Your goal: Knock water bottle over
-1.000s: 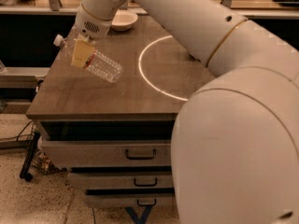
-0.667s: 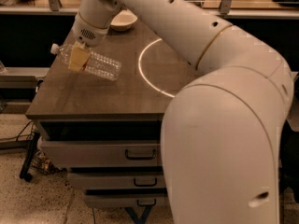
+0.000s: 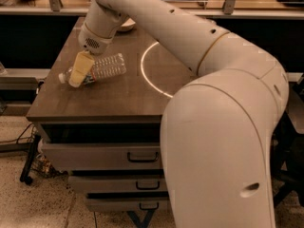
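Observation:
The water bottle [image 3: 105,66], clear ribbed plastic with a white cap at its left end, lies on its side on the brown table [image 3: 109,103] near the left edge. My gripper [image 3: 78,71] hangs over the bottle's cap end, its yellowish fingers [image 3: 80,68] covering the neck and label. The white arm reaches in from the right, across the table.
A white bowl [image 3: 126,26] sits at the table's back, partly behind my wrist. A bright ring of light [image 3: 147,72] marks the tabletop to the right of the bottle. Drawers [image 3: 114,156] lie below the front edge. A dark counter runs behind.
The bottle has rolled flatter onto its side, cap pointing left. My gripper has come down slightly with it, and the arm has swung further over the table.

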